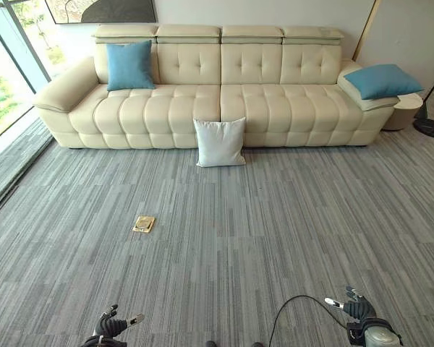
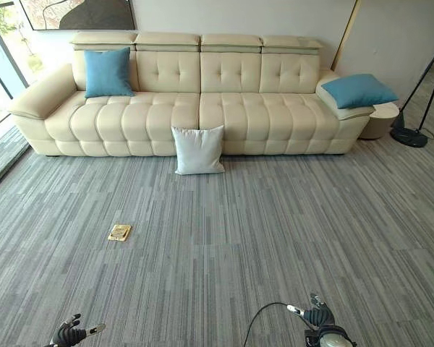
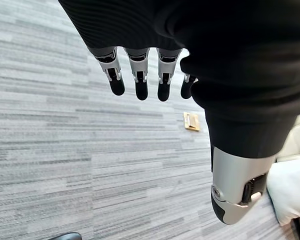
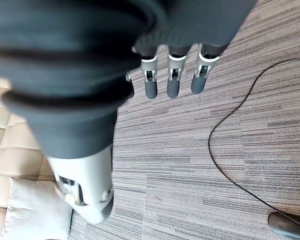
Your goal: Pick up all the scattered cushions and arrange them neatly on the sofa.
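Ahead, well beyond both relaxed, empty hands — left hand (image 1: 114, 327), right hand (image 1: 356, 309) — a square white cushion (image 1: 219, 142) leans against the tufted cream leather sofa (image 1: 202, 101) on striped grey carpet (image 1: 275, 231).

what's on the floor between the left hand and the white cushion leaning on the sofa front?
Mostly bare grey carpet. One small brass floor plate lies roughly between the left hand and the white cushion, seen in both eye views.

Cream sofa (image 2: 202, 101) at 12 o'clock. White cushion (image 2: 198, 150) on carpet, leaning against sofa front. Blue cushion (image 2: 108, 72) upright at 11; second blue cushion (image 2: 358, 90) on arm at 1. Hands low: left hand (image 2: 71, 335) at 7, right hand (image 2: 315, 315) at 5, empty.
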{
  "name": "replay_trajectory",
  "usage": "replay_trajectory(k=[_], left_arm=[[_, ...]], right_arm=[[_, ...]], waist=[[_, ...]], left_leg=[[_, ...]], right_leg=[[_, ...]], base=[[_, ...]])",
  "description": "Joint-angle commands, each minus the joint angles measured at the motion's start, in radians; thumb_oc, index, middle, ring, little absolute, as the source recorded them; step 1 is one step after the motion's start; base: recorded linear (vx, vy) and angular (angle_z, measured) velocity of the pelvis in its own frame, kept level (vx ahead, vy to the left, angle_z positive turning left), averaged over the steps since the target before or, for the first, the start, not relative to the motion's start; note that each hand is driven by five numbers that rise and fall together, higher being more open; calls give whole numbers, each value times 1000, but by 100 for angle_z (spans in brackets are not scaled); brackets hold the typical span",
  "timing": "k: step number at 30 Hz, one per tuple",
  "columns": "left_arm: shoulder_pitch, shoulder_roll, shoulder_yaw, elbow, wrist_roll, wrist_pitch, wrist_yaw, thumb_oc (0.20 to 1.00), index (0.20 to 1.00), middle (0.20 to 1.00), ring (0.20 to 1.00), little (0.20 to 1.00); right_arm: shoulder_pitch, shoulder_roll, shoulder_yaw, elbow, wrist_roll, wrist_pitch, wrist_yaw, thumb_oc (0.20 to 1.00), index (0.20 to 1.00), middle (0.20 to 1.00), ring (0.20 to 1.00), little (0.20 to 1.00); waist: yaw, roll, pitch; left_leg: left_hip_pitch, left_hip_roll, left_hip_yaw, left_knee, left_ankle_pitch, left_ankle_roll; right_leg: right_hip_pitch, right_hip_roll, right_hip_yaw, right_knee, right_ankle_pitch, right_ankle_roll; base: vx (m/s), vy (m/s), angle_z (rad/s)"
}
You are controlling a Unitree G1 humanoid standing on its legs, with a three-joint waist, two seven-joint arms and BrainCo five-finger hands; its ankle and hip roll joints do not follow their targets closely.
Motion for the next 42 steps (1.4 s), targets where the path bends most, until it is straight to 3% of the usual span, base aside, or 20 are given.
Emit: replay_trajectory(k=[1, 11, 21, 25, 27, 32, 35, 37, 39, 40, 41, 42], left_arm=[[-64, 29, -4, -35, -37, -30, -3, 1000, 1000, 1000, 1000, 1000], [-54, 17, -14, -143, -41, -25, -3, 1000, 1000, 1000, 1000, 1000], [-49, 39, 6, -209, -52, -24, 0, 1000, 1000, 1000, 1000, 1000], [-50, 41, 23, -222, -88, -24, 10, 1000, 1000, 1000, 1000, 1000], [-50, 40, 19, -233, -85, -22, 6, 1000, 1000, 1000, 1000, 1000], [-66, 26, -1, -233, -81, -27, 10, 1000, 1000, 1000, 1000, 1000], [-81, 6, -15, -229, -69, -27, 14, 1000, 1000, 1000, 1000, 1000], [-83, 1, -26, -227, -51, -29, 10, 1000, 1000, 1000, 1000, 1000], [-75, -10, -32, -227, -56, -28, 1, 1000, 1000, 1000, 1000, 1000], [-75, -10, -32, -227, -56, -28, 1, 1000, 1000, 1000, 1000, 1000], [-78, -15, -37, -228, -66, -28, -8, 1000, 1000, 1000, 1000, 1000], [-77, -13, -44, -231, -65, -28, -17, 1000, 1000, 1000, 1000, 1000]], right_arm=[[-65, -9, 10, -11, -7, -35, -4, 1000, 1000, 1000, 1000, 1000], [-58, -6, 2, -97, -30, -33, -15, 1000, 1000, 1000, 1000, 1000], [-94, -11, 4, -107, -34, -22, -24, 1000, 1000, 1000, 1000, 1000], [-108, -8, 20, -142, -45, -18, -25, 1000, 1000, 1000, 1000, 1000], [-103, -4, 24, -176, -48, -18, -21, 1000, 1000, 1000, 1000, 1000], [-107, -15, 37, -177, -47, -21, -25, 1000, 1000, 1000, 1000, 1000], [-88, -12, 38, -184, -49, -20, -31, 1000, 1000, 1000, 1000, 1000], [-67, -14, 35, -183, -55, -20, -30, 1000, 1000, 1000, 1000, 1000], [-49, -12, 27, -174, -54, -22, -22, 1000, 1000, 1000, 1000, 1000], [-49, -12, 27, -174, -54, -22, -22, 1000, 1000, 1000, 1000, 1000], [-49, -10, 10, -164, -40, -28, -19, 1000, 1000, 1000, 1000, 1000], [-51, -12, 10, -158, -30, -34, -16, 1000, 1000, 1000, 1000, 1000]], waist=[[-9, -13, 36], [2, -27, 55], [22, -41, 75], [14, -28, 121], [9, -18, 135], [-18, -5, 161], [-57, -4, 172], [-70, 2, 162], [-84, 16, 143], [-85, 15, 142], [-95, 31, 130], [-97, 39, 130]], left_leg=[[64, 55, 11, 1, -110, -63], [13, 45, 4, 39, -124, -49], [-94, 12, -18, 167, -192, -7], [-95, 0, -21, 189, -230, 29], [-79, 2, -27, 184, -241, 35], [33, -16, -58, 123, -272, 30], [138, -32, -108, 74, -304, 13], [186, -31, -138, 51, -323, 1], [192, -5, -150, 89, -289, -33], [191, -5, -151, 89, -288, -33], [148, 43, -108, 194, -184, -97], [119, 67, -83, 272, -129, -121]], right_leg=[[21, -56, 1, 2, -111, 102], [-5, -69, 2, 17, -111, 105], [-74, -109, 28, 96, -118, 128], [-230, -125, 47, 365, -61, 166], [-298, -111, 44, 434, -58, 157], [-394, -84, -19, 317, -59, 141], [-454, -46, -36, 160, -18, 156], [-434, -49, -48, 142, -12, 148], [-415, -46, -45, 175, -10, 119], [-415, -47, -46, 175, -10, 119], [-376, -49, -67, 183, -30, 95], [-344, -39, -75, 181, -48, 76]], base=[[0, 0, 0], [17, 23, 1], [40, 97, -3], [81, 194, -22], [155, 110, -12], [252, 21, 2], [446, -73, 23], [485, -169, 72], [365, -187, 73], [379, -241, 90], [343, -241, 98], [455, -335, 101]])
